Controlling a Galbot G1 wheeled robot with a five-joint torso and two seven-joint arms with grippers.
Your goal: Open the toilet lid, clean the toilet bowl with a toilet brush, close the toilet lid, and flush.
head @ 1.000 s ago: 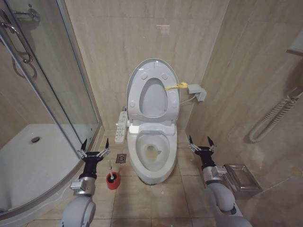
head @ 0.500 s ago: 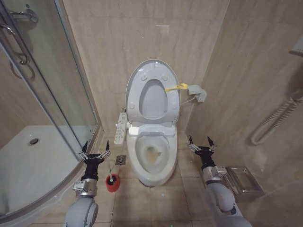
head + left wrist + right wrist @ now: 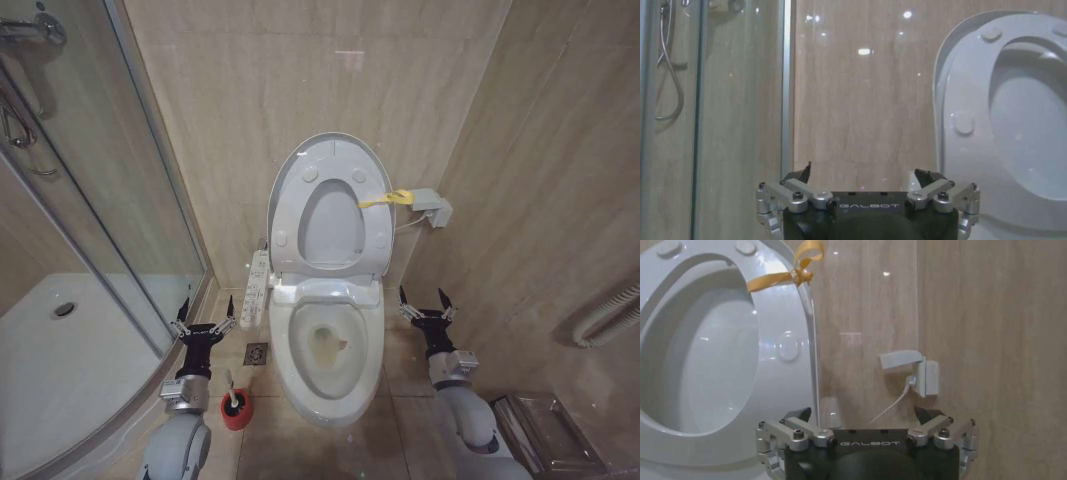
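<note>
the toilet lid (image 3: 330, 205) stands raised against the wall behind the toilet bowl (image 3: 328, 350); the toilet brush (image 3: 233, 395) waits untouched in its red holder left of the bowl. left gripper (image 3: 203, 318) and right gripper (image 3: 424, 302) flank the bowl, jaws spread, empty. scrubbing, closing, flushing remain.

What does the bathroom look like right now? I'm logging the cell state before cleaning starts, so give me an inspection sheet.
Surface: beige tiled floor, a small floor drain left of the toilet.
Job's things: toilet lid raised against the wall, yellow strap at its edge; toilet bowl exposed; toilet brush standing in its red holder.
Clutter: metal paper holder on the wall, right.
Grippers: left gripper open, above the brush; right gripper open, right of the bowl; both empty.
Cables: white cord to a wall socket.
Surroundings: glass shower enclosure, left.
</note>
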